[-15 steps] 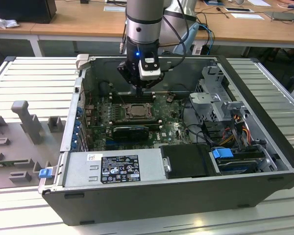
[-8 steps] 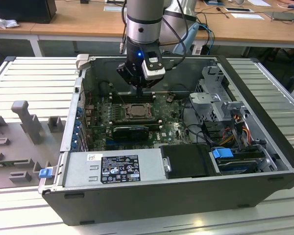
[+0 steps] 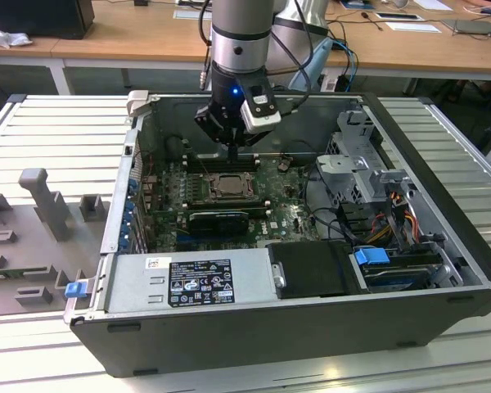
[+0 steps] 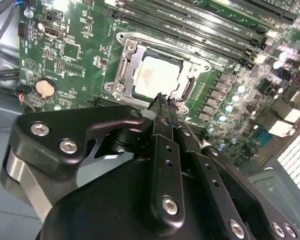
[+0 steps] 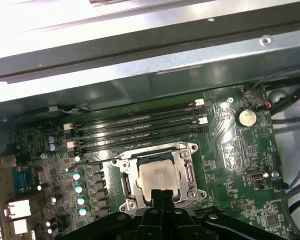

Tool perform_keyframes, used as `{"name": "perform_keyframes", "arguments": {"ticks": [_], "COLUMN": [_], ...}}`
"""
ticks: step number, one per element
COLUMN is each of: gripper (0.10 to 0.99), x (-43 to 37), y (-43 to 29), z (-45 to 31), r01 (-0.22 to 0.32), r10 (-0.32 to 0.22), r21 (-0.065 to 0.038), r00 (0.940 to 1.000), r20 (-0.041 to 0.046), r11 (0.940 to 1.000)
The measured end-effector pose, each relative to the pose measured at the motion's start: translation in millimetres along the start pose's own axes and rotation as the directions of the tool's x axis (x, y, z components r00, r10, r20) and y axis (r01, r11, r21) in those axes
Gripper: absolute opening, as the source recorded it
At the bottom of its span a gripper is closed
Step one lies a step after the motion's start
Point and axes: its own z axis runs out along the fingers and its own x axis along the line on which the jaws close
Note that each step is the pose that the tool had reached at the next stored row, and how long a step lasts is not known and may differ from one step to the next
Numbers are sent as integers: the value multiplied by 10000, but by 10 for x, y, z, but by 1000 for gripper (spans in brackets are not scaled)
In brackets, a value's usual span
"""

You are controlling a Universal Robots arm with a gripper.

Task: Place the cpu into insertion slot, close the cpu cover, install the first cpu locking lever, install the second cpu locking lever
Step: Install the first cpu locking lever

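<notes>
A: Black two-finger gripper nearest the lens: fingers clenched together, nothing seen between them, tips poised just over one edge of the socket. Why there?
B: Likely working at the socket's rim. Small flat silver-beige cpu sits seated in square, metal-rimmed insertion slot; thin silvery cpu cover appears down flat, framing the chip's face.
A: Latched?
B: Cannot tell. Further out: green circuit board, long black memory slots beside the socket, dark grey metal computer case enclosing all.

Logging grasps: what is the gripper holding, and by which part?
Nothing that shows; the gripper is shut beside the chip, which lies in its socket.
</notes>
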Motion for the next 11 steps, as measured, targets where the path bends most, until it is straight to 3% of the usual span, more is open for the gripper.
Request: {"name": "perform_keyframes", "arguments": {"ticks": [8,11], "gripper": [106,106], "x": [0,17], "y": [0,-4], "z": [0,1], "r01": [1038,2369], "r10": [-1038,-2369], "r21": [7,-5], "r00": [9946,9715], "r20": [-34,-79], "r11": [9946,9715]}}
